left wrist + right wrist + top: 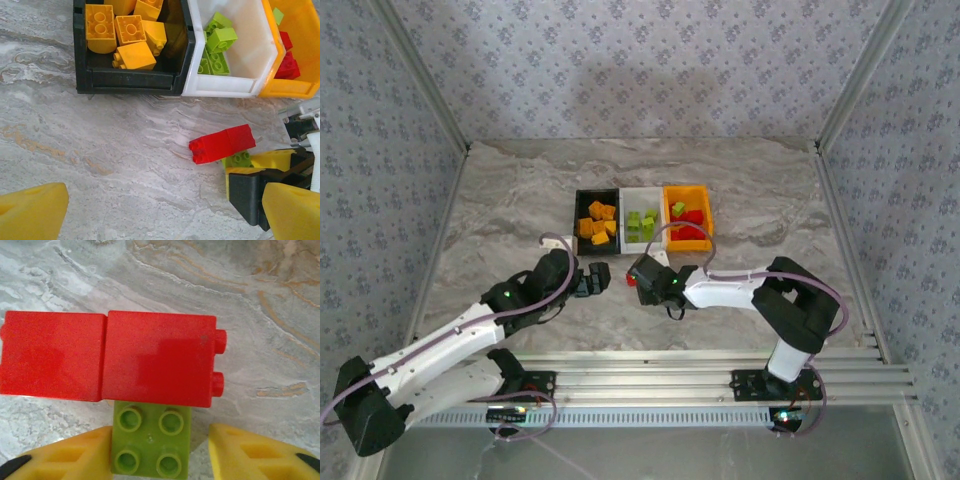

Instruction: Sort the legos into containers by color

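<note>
Three little bins joined in a row at the far middle of the marble table [500,200]. On the left, the black bin [579,205], holding orange-yellow bricks [600,222] with round bumps on top. In the middle, the white bin [642,192], holding lime green bricks [640,225]. On the right, the orange-yellow bin [686,188], holding red bricks [690,225] and one stray green brick [677,207] at its far left corner.

Nearer than the bins, out on the bare table, a red pair [150,360]: two shiny red blocks stuck side by side, lying flat, with two little bumps poking out at one end. Touching the near edge of the pair, a square green brick [150,460] with four round bumps facing up.

Right gripper [160,432] down around that square green brick, a yellow finger on each side, one touching it, the other a little apart, so not squeezed shut. Left gripper [165,200] just to the left, spread as wide as can be over bare table.
</note>
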You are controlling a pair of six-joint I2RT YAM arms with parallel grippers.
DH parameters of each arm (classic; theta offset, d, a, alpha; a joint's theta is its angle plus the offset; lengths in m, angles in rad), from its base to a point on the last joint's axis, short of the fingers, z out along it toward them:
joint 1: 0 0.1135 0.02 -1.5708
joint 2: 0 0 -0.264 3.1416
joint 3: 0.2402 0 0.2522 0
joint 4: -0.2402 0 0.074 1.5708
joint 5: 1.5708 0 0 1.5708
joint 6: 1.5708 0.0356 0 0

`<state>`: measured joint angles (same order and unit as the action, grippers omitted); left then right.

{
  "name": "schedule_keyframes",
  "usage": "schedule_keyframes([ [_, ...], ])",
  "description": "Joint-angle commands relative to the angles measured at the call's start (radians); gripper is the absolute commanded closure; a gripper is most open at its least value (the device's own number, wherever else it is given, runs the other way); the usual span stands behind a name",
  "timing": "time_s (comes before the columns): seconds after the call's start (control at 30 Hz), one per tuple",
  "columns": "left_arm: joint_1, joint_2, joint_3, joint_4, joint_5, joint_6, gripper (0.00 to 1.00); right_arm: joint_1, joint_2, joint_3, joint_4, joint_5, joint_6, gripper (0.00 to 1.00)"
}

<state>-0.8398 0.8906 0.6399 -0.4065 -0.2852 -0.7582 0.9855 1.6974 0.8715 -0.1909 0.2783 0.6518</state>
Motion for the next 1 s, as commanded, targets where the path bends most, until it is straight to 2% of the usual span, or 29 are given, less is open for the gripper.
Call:
schedule_keyframes([
  [0.0, -0.003, 0.003, -0.002, 0.002, -0.024, 0.004, 0.01, 0.022, 0.002, -0.014, 0.031, -0.015, -0.014, 0.53],
  [0.17, -0.002, 0.033, 0.002, 0.039, -0.001, 0.06, 0.01, 0.026, -0.041, -0.044, 0.04, -0.04, -0.014, 0.65],
  [0.27, 0.0, 0.064, 0.014, 0.05, -0.013, 0.093, 0.0, 0.04, -0.12, -0.08, 0.021, -0.038, -0.014, 0.7],
  [0.43, 0.035, 0.122, 0.024, 0.072, 0.021, 0.09, 0.0, 0.053, -0.305, -0.101, -0.079, -0.007, -0.014, 0.72],
  [0.57, 0.045, 0.125, 0.002, 0.099, 0.044, 0.085, 0.01, -0.021, -0.385, -0.005, -0.153, -0.046, -0.1, 0.72],
  [0.73, 0.047, 0.125, -0.018, 0.085, 0.06, 0.073, 0.01, -0.165, -0.265, 0.168, -0.13, -0.131, -0.16, 0.71],
  [0.8, 0.047, 0.117, -0.029, 0.079, 0.068, 0.066, 0.0, -0.224, -0.164, 0.245, -0.102, -0.181, -0.17, 0.71],
  [0.97, 0.048, 0.09, -0.054, 0.071, 0.096, 0.061, 0.01, -0.296, 0.071, 0.459, -0.115, -0.23, -0.181, 0.71],
])
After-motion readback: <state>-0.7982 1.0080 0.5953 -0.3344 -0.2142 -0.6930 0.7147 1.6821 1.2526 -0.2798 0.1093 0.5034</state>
